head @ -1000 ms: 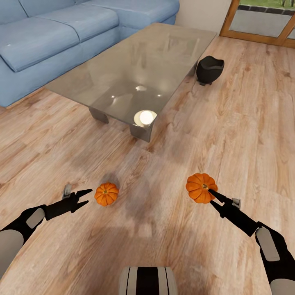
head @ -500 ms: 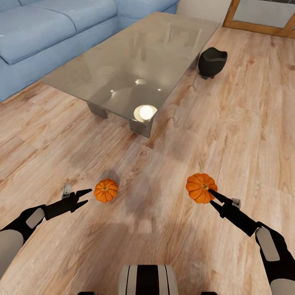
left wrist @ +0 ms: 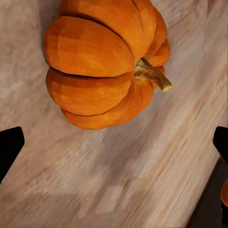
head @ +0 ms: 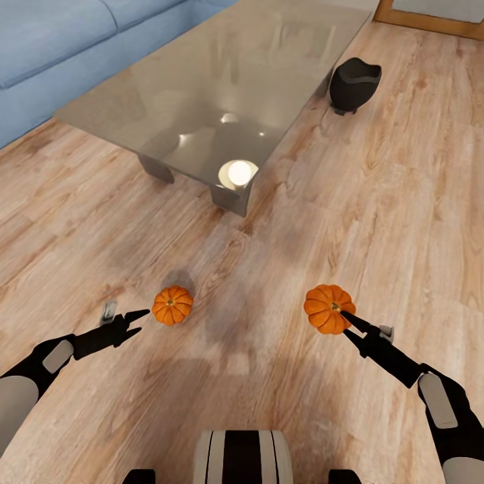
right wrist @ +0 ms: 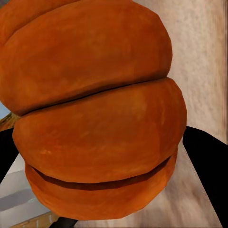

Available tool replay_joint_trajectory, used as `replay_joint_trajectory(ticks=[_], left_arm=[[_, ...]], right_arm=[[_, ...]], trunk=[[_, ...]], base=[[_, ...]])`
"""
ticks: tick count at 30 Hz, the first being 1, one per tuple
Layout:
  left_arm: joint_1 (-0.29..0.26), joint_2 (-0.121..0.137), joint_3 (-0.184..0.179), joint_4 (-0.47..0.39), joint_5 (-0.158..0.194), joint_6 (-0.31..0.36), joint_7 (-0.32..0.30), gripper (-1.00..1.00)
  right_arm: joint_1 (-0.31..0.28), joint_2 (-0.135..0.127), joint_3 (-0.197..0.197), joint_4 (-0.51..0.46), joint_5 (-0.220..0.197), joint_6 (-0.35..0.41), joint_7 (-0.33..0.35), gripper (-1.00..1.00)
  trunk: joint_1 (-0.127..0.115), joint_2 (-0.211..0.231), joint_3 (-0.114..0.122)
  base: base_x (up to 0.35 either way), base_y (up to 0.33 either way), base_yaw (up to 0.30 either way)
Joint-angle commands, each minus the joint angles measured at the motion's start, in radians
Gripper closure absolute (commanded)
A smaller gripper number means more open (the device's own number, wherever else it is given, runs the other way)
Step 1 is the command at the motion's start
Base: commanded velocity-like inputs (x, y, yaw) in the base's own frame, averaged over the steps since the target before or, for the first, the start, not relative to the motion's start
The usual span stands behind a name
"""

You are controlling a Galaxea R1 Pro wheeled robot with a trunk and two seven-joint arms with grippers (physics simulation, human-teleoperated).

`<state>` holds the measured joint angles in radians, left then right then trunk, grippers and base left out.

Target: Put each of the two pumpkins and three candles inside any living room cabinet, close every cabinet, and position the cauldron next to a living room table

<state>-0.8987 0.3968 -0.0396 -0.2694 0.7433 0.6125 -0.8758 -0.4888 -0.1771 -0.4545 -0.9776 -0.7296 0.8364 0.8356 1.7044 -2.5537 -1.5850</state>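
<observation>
**Pumpkins: one held, one on the floor**

Pumpkin in the right gripper [head: 344, 318]: the held pumpkin [head: 328, 308] sits pinched between the black fingers, nearer the robot than the coffee table [head: 202, 87] and well apart from it. The second pumpkin [head: 172, 305] rests on the wooden floor [head: 269, 376], also on the robot's side of the table, just beyond the left gripper [head: 138, 321], whose fingers are spread and not touching it. The cauldron [head: 354, 84] stands on the floor just beside the table's right edge. A blue sofa [head: 54, 40] lies along the table's far left side.
</observation>
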Motion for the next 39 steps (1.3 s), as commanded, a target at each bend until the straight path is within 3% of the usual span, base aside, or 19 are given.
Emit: replay_joint_trajectory(ticks=[1,26,39], left_arm=[[0.0,0.001,-0.004,-0.004,0.008,0.0,0.004,-1.0],[0.001,-0.003,-0.004,-0.018,0.008,-0.032,0.034,-1.0],[0.001,-0.002,-0.004,-0.019,0.008,-0.031,0.033,-1.0]], right_arm=[[-0.001,0.0,0.0,0.0,-0.003,0.006,0.001,1.0],[-0.001,0.001,0.002,0.0,-0.002,0.003,0.0,1.0],[-0.001,0.001,0.002,0.0,-0.002,0.003,0.001,1.0]], trunk=[[0.0,0.0,-0.001],[0.01,-0.005,-0.086],[0.01,-0.005,-0.086]], base=[[0.0,0.0,0.0],[0.0,0.0,0.0],[0.003,-0.018,0.0]])
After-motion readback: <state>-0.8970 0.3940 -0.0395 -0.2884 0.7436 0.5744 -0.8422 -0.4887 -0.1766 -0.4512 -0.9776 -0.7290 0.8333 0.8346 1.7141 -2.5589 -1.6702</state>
